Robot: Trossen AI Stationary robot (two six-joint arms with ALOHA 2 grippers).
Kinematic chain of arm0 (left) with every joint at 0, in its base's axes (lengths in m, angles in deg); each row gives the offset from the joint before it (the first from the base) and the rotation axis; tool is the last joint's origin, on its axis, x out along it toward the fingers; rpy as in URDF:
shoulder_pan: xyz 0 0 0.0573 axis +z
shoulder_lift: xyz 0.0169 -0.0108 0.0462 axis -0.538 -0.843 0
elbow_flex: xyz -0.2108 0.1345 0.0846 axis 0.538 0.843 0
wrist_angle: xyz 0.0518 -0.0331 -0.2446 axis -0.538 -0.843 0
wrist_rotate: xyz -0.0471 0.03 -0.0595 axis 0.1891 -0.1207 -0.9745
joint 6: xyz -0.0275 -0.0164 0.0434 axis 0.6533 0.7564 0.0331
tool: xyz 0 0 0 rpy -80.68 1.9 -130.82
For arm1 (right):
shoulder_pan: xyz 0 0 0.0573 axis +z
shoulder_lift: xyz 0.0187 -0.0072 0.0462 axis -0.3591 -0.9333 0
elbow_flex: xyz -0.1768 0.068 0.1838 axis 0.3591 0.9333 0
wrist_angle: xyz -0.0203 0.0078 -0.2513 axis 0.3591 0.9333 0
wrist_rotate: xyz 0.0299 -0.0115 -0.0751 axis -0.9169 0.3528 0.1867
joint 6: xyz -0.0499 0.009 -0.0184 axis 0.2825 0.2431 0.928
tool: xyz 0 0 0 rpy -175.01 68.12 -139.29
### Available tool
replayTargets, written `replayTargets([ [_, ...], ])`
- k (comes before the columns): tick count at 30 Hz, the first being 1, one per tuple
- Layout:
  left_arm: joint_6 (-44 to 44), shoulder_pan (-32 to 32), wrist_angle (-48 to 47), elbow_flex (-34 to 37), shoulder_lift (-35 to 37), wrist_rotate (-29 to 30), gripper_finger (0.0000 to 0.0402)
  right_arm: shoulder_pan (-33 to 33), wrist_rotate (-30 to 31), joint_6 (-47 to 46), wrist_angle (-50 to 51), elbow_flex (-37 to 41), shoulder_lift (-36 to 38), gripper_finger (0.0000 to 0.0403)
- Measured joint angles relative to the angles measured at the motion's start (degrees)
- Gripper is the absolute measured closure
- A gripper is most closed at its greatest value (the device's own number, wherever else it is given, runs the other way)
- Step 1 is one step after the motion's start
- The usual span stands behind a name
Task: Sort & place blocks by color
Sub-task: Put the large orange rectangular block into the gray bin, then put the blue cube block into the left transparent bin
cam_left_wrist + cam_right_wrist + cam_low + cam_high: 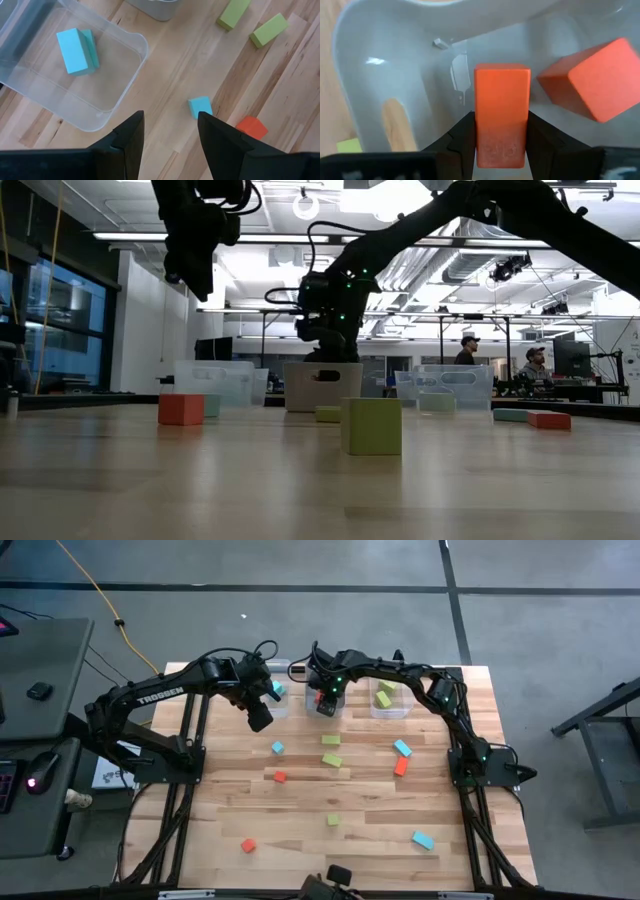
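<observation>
Left gripper (167, 137) is held above the table by the left bin (277, 698), fingers apart w/ nothing between them. In the left wrist view, a blue bar (76, 50) is seen lying inside that clear bin (125, 85); on the wood just outside it, a small blue cube (200, 106) and an orange cube (251, 127) are seen near each other, w/ two green bars (250, 22) further off. Right gripper (501, 132) is positioned over the middle bin (325, 705), fingers clamped on an orange bar (501, 112); a 2nd orange block (600, 85) is seen on the bin floor beside it. A green block (383, 698) is seen in the right bin (388, 708). Loose blocks are scattered over the table (300, 830): orange cube (248, 845) near the front left, green cube (333, 820) mid-table, blue bar (402, 748) and orange bar (401, 766) touching at right, another blue bar (423, 840) front right. Two people (500, 358) are seen in the room behind, in the low view.
</observation>
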State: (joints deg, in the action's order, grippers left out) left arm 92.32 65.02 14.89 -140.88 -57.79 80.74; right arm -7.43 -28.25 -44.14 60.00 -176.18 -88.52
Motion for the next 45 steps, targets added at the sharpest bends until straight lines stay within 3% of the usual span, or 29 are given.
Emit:
replayTargets([
  [6, -0.12, 0.0, 0.0, 0.0, 0.0, 0.0, 0.0241, -0.06, 0.03, -1.51, 0.1, -0.02, -0.31, 0.0282],
  [16, -1.05, 0.0, 0.0, 0.0, 0.0, 0.0, 0.0241, 0.01, 1.77, -0.48, 0.09, -0.02, -0.31, 0.0224],
  [22, -1.09, 0.0, 0.0, 0.0, 0.0, 0.0, 0.0241, 0.01, 1.8, -2.54, 0.86, -0.65, -0.31, 0.0214],
  [31, -3.51, 0.04, 0.0, 0.0, 0.0, 6.24, 0.0236, 0.01, 2.25, -4.92, 6.3, -11.82, -0.27, 0.0213],
  [38, -4.01, 0.0, -0.01, 0.0, 0.0, 6.36, 0.0196, 0.01, 6.03, -4.93, 14.54, -23.09, -0.26, 0.0213],
  [45, -3.18, 0.02, -0.24, 0.0, 0.0, 5.1, 0.0175, 0.07, 6.62, -9.54, 16.87, -21.24, 5.87, 0.0213],
])
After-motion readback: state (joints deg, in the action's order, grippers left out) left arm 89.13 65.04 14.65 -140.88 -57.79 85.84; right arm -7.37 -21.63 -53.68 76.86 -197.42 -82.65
